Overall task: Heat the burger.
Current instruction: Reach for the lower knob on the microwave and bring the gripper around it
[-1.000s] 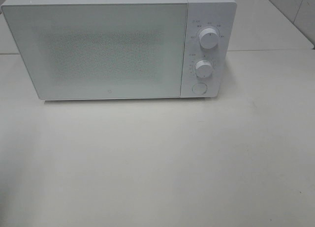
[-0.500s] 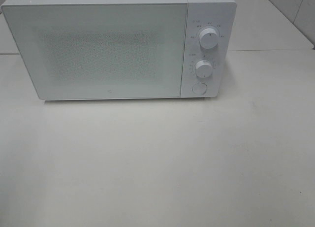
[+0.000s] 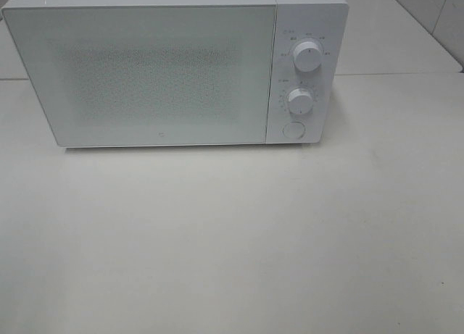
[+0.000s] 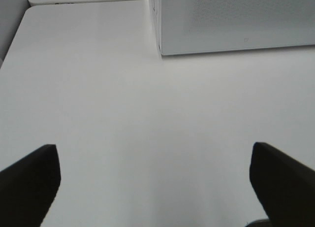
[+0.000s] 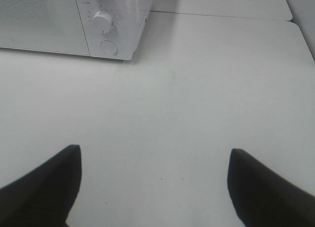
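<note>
The burger is out of view in every frame. A white microwave [image 3: 145,73] stands at the back of the white table [image 3: 232,232] with its door shut. It has two round knobs [image 3: 308,57] and a round button [image 3: 293,130] on its right panel. Neither gripper shows in the exterior high view. My left gripper [image 4: 155,180] is open and empty over bare table, short of the microwave's front left corner [image 4: 160,49]. My right gripper [image 5: 152,185] is open and empty over bare table, short of the microwave's control panel [image 5: 106,30].
A seam between table tops [image 3: 399,74] runs behind the microwave on the right. A tiled wall [image 3: 435,15] rises at the far right corner. The left table edge [image 4: 15,45] shows in the left wrist view.
</note>
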Action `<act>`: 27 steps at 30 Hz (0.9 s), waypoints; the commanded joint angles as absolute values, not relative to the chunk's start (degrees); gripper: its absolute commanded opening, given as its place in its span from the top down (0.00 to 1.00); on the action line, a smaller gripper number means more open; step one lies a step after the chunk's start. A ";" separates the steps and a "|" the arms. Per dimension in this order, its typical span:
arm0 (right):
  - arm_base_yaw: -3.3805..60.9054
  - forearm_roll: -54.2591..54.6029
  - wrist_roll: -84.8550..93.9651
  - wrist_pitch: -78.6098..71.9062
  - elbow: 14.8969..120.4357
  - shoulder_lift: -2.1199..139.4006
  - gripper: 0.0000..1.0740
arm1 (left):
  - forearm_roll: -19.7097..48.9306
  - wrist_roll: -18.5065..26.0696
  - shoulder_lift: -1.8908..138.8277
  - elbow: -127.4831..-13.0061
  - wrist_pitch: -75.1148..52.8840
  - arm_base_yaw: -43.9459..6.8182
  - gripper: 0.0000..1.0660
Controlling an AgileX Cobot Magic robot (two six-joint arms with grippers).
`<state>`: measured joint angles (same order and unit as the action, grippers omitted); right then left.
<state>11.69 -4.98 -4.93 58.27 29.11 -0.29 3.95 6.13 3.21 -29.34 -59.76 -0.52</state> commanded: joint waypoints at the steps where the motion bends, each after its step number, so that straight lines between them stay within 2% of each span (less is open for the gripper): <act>1: 11.23 -5.33 -5.61 57.58 28.88 -1.72 0.29 | 4.87 5.90 0.34 -29.05 -59.59 -0.23 0.06; 27: 11.23 -6.02 -5.67 57.47 28.88 -1.72 0.29 | 5.10 5.90 -1.83 -29.05 -59.59 -0.23 0.06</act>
<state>11.69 -5.16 -4.93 58.27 29.11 -0.29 4.76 6.13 -0.23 -29.34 -59.82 -0.52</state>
